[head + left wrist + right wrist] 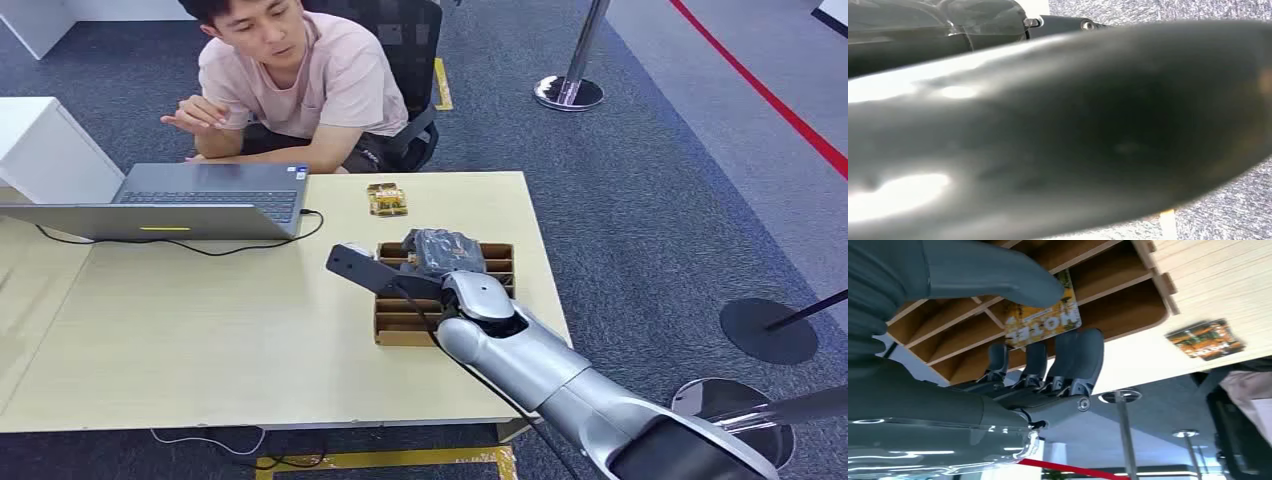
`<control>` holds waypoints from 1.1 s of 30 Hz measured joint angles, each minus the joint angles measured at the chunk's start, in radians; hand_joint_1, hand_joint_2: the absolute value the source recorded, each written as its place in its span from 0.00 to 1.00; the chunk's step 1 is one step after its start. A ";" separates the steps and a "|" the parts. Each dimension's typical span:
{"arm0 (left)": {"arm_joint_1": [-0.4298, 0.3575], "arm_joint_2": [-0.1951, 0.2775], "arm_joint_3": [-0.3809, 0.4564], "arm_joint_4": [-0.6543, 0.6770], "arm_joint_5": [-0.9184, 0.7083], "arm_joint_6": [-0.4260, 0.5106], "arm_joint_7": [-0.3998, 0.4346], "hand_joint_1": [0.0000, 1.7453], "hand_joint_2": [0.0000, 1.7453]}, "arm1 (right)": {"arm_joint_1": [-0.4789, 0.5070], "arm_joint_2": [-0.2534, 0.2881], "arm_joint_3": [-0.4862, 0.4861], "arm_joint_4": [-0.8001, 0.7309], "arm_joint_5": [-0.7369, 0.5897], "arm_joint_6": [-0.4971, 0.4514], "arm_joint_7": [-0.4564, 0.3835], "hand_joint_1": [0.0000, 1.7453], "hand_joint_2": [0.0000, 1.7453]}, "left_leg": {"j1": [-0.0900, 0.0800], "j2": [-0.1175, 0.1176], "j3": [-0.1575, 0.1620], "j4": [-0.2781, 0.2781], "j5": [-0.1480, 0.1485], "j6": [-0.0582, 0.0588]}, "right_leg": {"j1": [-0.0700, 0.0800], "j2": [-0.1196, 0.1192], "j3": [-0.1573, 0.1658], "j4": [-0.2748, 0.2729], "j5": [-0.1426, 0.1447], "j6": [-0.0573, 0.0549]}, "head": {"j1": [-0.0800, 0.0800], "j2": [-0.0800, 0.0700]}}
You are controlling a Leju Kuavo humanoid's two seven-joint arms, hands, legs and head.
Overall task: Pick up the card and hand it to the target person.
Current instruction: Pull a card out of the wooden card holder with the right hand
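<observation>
My right hand [440, 252] hangs over the wooden card holder [400, 325] near the table's right edge. In the right wrist view the hand [908, 385] reaches into the holder [1128, 305], where a yellow card [1043, 320] with printed letters stands in a slot. The thumb [998, 280] lies along one edge of the card and the fingers [1078, 355] along the other, with the card's face showing in the gap between them. The card still sits in the holder. The target person [300, 80] sits in a chair at the far side of the table.
A second printed card [387, 199] lies flat on the table beyond the holder, also seen as the loose card [1205, 339]. An open laptop [200, 195] with a black cable sits at the far left. Stanchion bases [568, 92] stand on the carpet to the right.
</observation>
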 joint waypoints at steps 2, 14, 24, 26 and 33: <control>0.000 0.000 0.000 0.000 0.000 0.000 0.000 0.00 0.00 | 0.000 -0.001 -0.002 0.003 0.002 -0.003 0.002 0.54 1.00 | 0.000 0.000 0.000 0.000 0.000 0.000 | 0.000 0.000 0.000 0.000 0.000 0.000 | 0.000 0.000; 0.000 0.000 0.000 0.000 -0.005 -0.003 0.000 0.00 0.00 | 0.000 -0.006 -0.045 0.015 0.019 -0.013 0.005 0.54 1.00 | 0.000 0.000 0.000 0.000 0.000 0.000 | 0.000 0.000 0.000 0.000 0.000 0.000 | 0.000 0.000; 0.000 -0.005 0.000 0.000 -0.005 -0.003 -0.004 0.00 0.00 | 0.000 -0.002 -0.048 0.032 0.036 -0.001 -0.005 0.57 1.00 | 0.000 0.000 0.000 0.000 0.000 0.000 | 0.000 0.000 0.000 0.000 0.000 0.000 | 0.000 0.000; 0.000 -0.006 0.000 0.000 -0.005 -0.003 -0.006 0.00 0.00 | 0.000 0.000 -0.048 0.036 0.037 0.002 -0.010 0.57 1.00 | 0.000 0.000 0.000 0.000 0.000 0.000 | 0.000 0.000 0.000 0.000 0.000 0.000 | 0.000 0.000; 0.000 -0.007 0.000 0.000 -0.004 -0.002 -0.014 0.00 0.00 | 0.006 0.002 -0.045 0.039 0.039 0.011 -0.016 0.67 1.00 | 0.000 0.000 0.000 0.000 0.000 0.000 | 0.000 0.000 0.000 0.000 0.000 0.000 | 0.000 0.000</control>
